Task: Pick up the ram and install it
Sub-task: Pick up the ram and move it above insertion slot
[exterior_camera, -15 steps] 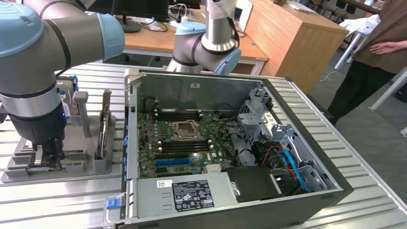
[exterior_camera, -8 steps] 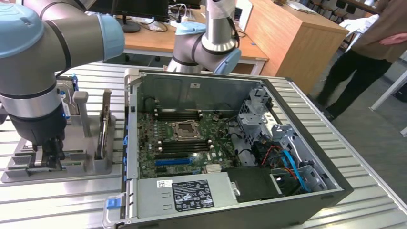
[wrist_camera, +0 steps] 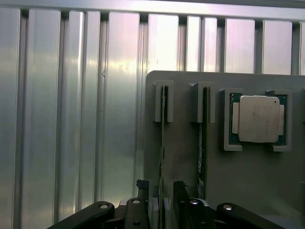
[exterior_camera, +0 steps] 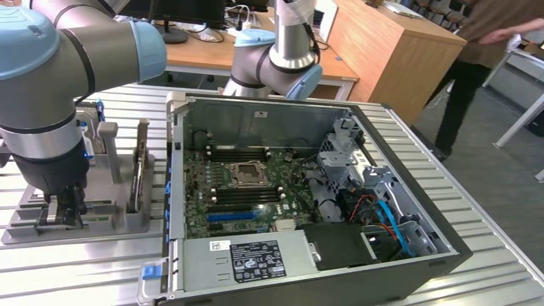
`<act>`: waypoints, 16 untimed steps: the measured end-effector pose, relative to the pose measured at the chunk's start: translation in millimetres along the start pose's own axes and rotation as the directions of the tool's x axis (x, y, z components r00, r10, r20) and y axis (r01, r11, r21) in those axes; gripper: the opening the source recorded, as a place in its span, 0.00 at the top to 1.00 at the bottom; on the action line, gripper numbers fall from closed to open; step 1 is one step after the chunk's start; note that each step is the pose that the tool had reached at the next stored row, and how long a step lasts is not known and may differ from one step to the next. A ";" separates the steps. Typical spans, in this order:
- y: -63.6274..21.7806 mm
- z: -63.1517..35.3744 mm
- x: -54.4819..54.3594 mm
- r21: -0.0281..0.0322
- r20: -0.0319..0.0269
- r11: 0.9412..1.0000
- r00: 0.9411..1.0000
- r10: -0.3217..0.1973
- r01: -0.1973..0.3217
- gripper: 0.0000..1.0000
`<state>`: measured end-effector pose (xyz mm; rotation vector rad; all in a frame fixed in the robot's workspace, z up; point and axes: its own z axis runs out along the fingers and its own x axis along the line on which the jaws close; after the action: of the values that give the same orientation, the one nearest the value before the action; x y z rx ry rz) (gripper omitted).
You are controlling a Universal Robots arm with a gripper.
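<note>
The ram [wrist_camera: 162, 138] is a thin green stick standing on edge in a slot of the grey holder [wrist_camera: 181, 157]. My gripper [wrist_camera: 161, 198] is open, with one finger [wrist_camera: 141, 193] on each side of the stick's middle and a gap to it on both sides. A second ram stick [wrist_camera: 202, 138] stands in the neighbouring slot. In the exterior view my gripper [exterior_camera: 61, 210] reaches down into the holder [exterior_camera: 111, 223] at the exterior view's left, and one stick [exterior_camera: 139, 167] shows on edge beside it. The open computer case [exterior_camera: 178, 191] with its motherboard [exterior_camera: 246, 191] lies to the right.
A square silver processor [wrist_camera: 259, 118] sits in a pocket of the holder beside the sticks. Everything rests on a ribbed metal table [wrist_camera: 71, 119]. A second arm [exterior_camera: 281, 57] stands behind the case. A wooden cabinet [exterior_camera: 383, 44] and a person [exterior_camera: 485, 70] are at the back right.
</note>
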<state>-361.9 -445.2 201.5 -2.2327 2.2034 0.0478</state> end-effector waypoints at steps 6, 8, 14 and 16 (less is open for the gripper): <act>0.0 0.0 0.0 0.000 0.000 1.000 1.000 0.000 0.000 0.65; 0.0 0.0 0.0 0.000 0.000 1.000 1.000 0.000 0.000 0.67; 0.0 0.1 0.0 0.000 0.000 1.000 1.000 0.000 0.000 0.74; 0.0 0.0 0.0 0.000 0.000 1.000 1.000 0.000 0.000 0.74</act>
<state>-361.9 -445.2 201.5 -2.2326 2.2034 0.0478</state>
